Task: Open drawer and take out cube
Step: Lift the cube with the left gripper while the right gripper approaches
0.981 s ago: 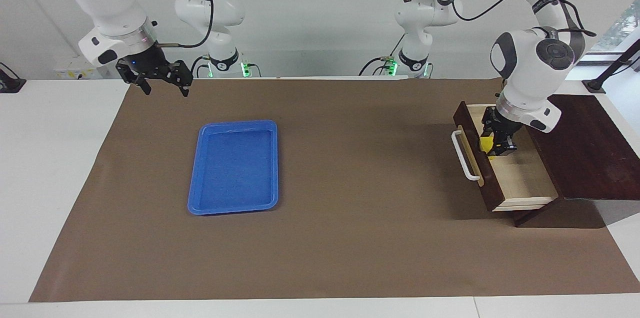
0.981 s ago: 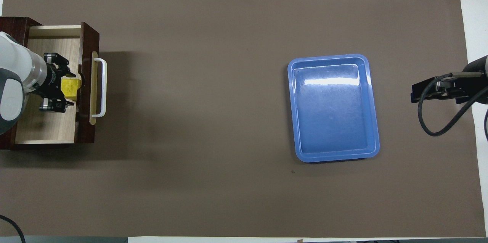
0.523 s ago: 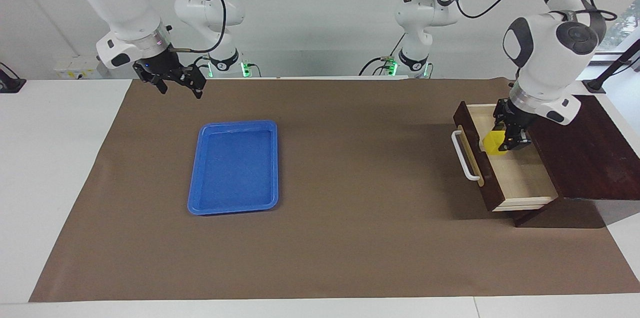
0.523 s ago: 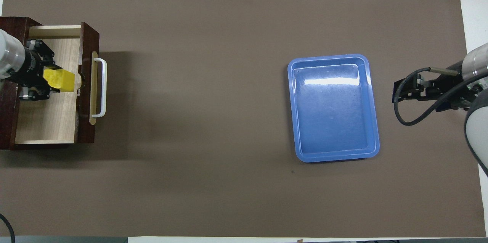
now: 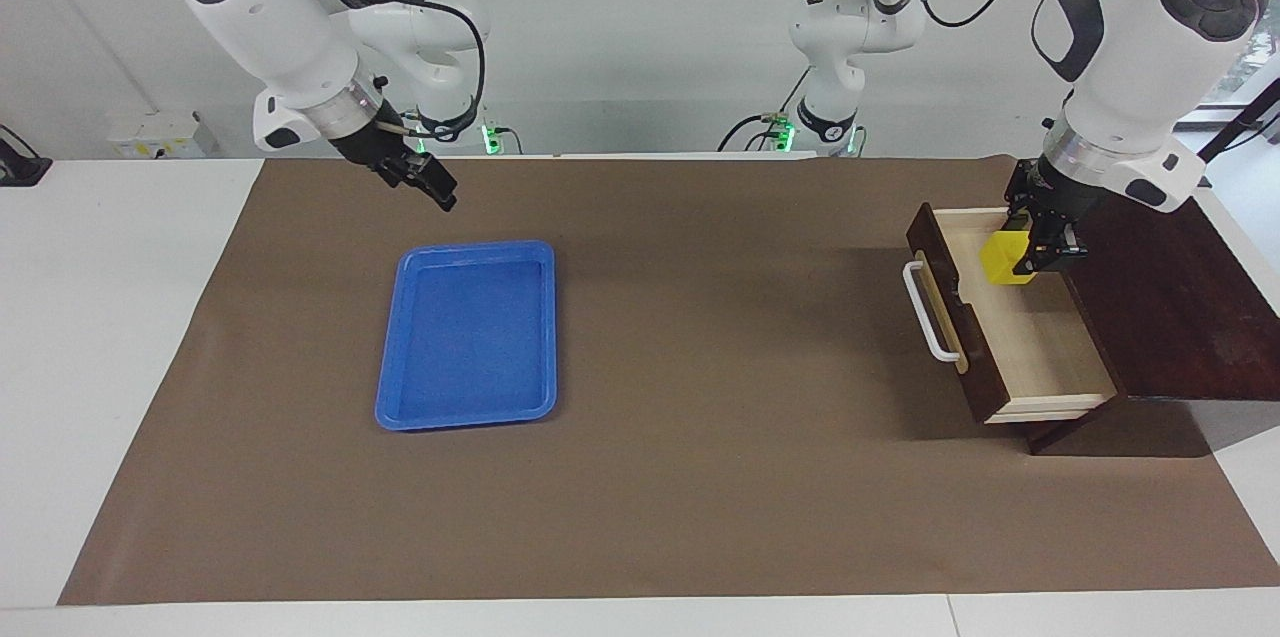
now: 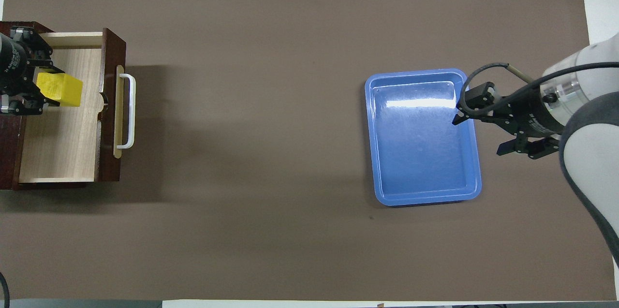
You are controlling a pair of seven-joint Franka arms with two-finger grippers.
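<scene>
The cube [image 5: 1005,258] is what I am watching: it is yellow, clamped in my left gripper [image 5: 1022,257] and lifted clear of the drawer floor, hanging over the open drawer [image 5: 1040,347]. From above it shows as a yellow block [image 6: 59,89] over the pale wood, at the end of the gripper [image 6: 41,90], whose fingers are closed tight against its sides.

Working across the overhead view from its left edge: first comes the dark wooden box [image 6: 10,153] at the left arm's end of the table, with the drawer [image 6: 63,148] pulled out of it toward the middle of the table. Its pale interior lies bare under the cube. The white bar handle [image 6: 127,110] on its tan strip faces the middle of the table.

Next is a wide stretch of brown mat [image 6: 251,153] with nothing on it that I can make out.

Then the blue tray [image 6: 471,187], lying flat on the mat toward the right arm's end, well apart from the drawer.

Last, my right gripper [image 6: 478,136] is raised, and from above its tips overlap the tray's edge on the right arm's side. In the facing view the same gripper [image 5: 432,189] hangs in the air above the mat. Its jaws stand wide open and hold nothing.
</scene>
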